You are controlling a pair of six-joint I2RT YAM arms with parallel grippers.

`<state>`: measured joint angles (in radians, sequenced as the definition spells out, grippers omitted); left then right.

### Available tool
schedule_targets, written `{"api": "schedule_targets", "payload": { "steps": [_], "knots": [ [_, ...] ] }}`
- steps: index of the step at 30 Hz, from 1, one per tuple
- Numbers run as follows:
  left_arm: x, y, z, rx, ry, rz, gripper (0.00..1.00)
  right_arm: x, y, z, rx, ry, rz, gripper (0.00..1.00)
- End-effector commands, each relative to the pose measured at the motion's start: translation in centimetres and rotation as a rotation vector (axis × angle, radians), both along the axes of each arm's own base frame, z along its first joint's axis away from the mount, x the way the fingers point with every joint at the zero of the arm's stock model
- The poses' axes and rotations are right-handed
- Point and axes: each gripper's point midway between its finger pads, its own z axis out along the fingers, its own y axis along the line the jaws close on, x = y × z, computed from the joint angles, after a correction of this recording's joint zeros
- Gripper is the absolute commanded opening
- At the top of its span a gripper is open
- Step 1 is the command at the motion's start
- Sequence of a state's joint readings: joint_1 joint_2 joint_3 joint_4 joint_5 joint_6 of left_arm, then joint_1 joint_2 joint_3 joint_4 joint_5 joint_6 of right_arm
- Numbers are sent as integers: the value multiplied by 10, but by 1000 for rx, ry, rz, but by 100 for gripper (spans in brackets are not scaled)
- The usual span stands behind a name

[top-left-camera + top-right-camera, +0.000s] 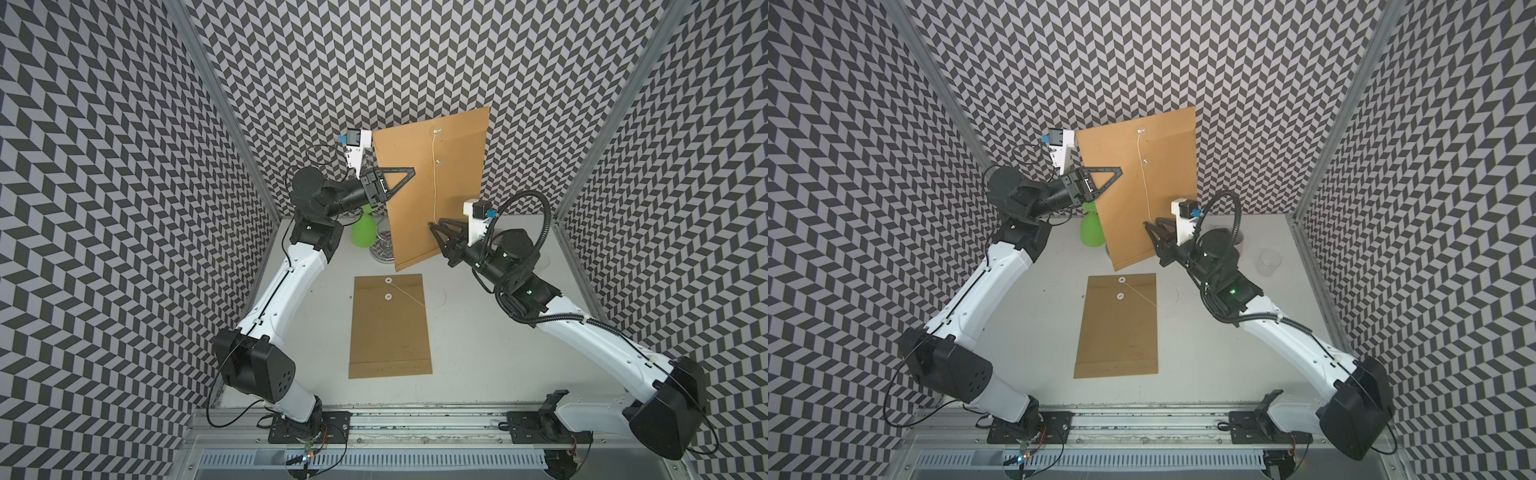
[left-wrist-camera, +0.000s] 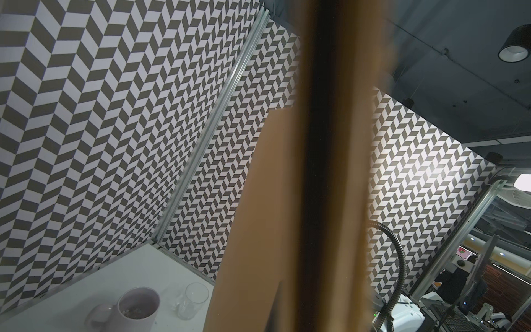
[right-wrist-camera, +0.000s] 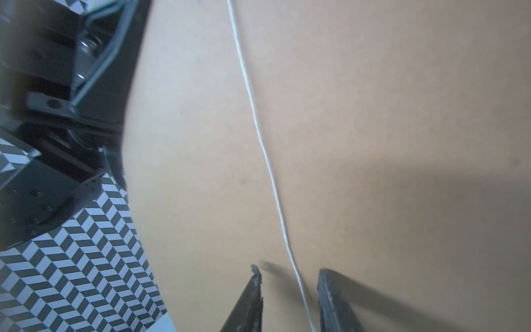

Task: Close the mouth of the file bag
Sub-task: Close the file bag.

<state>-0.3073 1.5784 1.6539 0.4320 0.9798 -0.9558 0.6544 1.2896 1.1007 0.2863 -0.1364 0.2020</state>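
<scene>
Even light; wrist close-ups perhaps defocused.

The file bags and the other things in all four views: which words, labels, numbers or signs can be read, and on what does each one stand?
No text can be read in any view.
On the held file bag: none, plain brown paper.
On the flat file bag: faint reddish marks near its bottom seam, too faint to read.
On the mug: none visible.
On the distant screen: too small and blurred to read.
</scene>
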Motion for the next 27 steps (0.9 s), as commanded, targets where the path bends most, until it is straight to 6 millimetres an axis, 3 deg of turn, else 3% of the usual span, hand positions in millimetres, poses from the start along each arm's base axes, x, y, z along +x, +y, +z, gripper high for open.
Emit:
{"api": "schedule_targets", "payload": {
  "steps": [1,12,18,27],
  "knots": [
    [-11,2,21,-27,-63,-5,0,-8,7,15,17,-53,52,31],
    [-18,3,26,-18,-84,-11,0,3,8,8,-12,-37,23,28],
    [-17,4,27,-16,-90,-11,0,10,5,-6,-49,-14,-18,27],
    [-16,3,23,-11,-85,-8,0,4,2,4,-25,-37,-10,23]
  ]
}}
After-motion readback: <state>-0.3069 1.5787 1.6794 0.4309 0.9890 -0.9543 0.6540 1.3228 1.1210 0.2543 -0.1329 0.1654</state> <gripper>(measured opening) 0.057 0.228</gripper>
